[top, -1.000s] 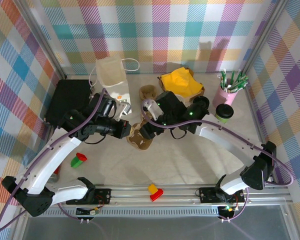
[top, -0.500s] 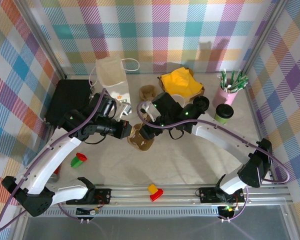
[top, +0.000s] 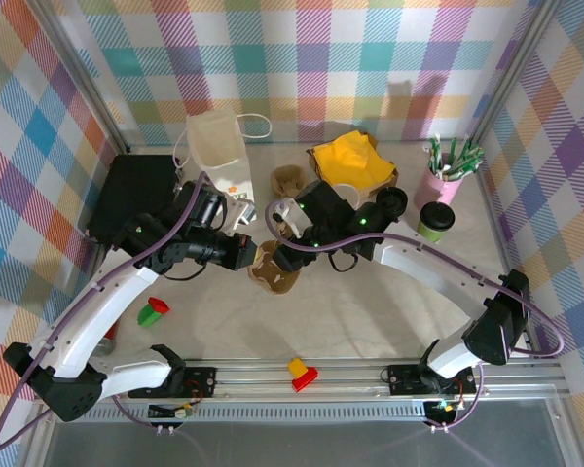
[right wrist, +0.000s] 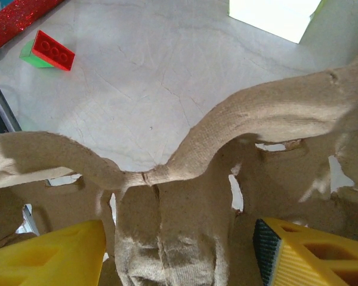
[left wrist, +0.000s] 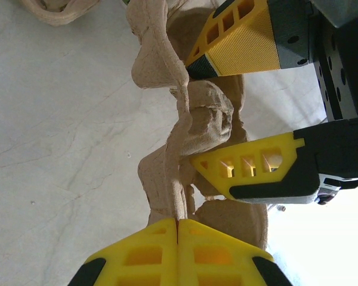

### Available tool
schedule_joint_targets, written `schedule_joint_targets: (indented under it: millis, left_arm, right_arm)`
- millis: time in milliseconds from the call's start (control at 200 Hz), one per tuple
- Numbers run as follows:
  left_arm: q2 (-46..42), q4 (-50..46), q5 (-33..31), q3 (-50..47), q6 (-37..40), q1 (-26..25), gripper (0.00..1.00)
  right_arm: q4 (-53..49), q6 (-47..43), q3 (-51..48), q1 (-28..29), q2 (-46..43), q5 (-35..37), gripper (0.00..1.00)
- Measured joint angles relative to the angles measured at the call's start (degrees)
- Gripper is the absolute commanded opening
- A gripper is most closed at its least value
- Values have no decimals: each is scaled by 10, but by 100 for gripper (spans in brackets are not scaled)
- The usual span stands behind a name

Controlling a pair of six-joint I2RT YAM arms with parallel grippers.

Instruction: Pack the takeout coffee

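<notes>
The takeout coffee (top: pixel 435 220), a green cup with a black lid, stands at the right, apart from both grippers. A brown pulp cup carrier (top: pixel 273 269) is held up above mid-table. My left gripper (top: pixel 249 255) is shut on the carrier's thin edge wall (left wrist: pixel 180 205); its yellow fingers (left wrist: pixel 218 256) meet with the pulp pinched between them. My right gripper (top: pixel 288 251) is open over the carrier. Its fingers (right wrist: pixel 48 256) straddle the centre post (right wrist: pixel 173 232), with gaps on both sides. From the left wrist view the right gripper's fingers (left wrist: pixel 250 164) show either side of that post.
A pink cup of straws (top: pixel 448 167) stands behind the coffee. A yellow cloth (top: pixel 350 159), a second carrier (top: pixel 290 179) and a white paper bag (top: pixel 217 144) lie at the back. A black box (top: pixel 136 195) is left. Toy bricks (top: pixel 153 311) (top: pixel 302 372) lie near the front.
My right gripper has closed slightly over the carrier. The left gripper keeps its hold and has barely moved.
</notes>
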Motion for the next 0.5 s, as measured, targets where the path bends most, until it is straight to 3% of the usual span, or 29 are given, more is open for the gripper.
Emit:
schedule_joint_targets:
  millis: [300, 500]
  left_arm:
    - [0, 0, 0, 0, 0, 0, 0]
    - [0, 0, 0, 0, 0, 0, 0]
  right_arm:
    - [-5, 0, 0, 0, 5, 2, 64]
    - [-8, 0, 0, 0, 9, 1, 56]
